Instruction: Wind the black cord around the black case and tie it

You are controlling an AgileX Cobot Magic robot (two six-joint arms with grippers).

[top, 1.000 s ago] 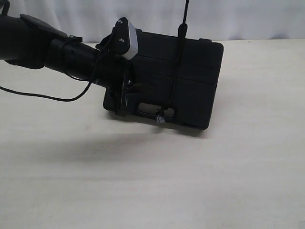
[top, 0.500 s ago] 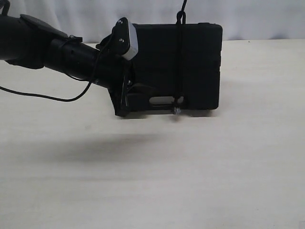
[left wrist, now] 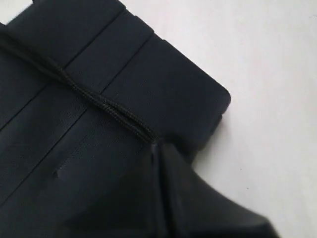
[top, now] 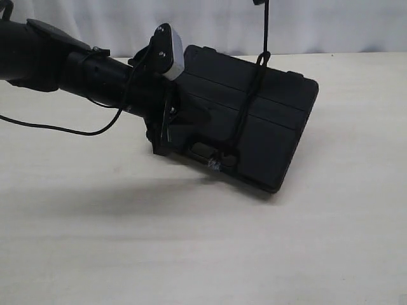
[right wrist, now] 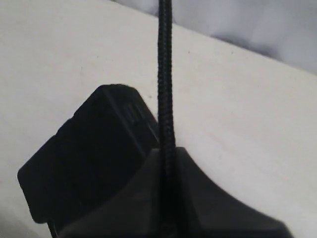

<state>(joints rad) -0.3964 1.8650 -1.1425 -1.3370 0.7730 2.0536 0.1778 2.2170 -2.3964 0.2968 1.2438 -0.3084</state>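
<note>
Black cord [top: 248,108] across closed black case [top: 280,121]

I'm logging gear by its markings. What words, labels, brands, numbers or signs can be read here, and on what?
None can be read.
The black case shows only plain ribs.
The cord is bare.
The white-edged camera block on the arm shows no legible lettering.
The table is unmarked.
</note>
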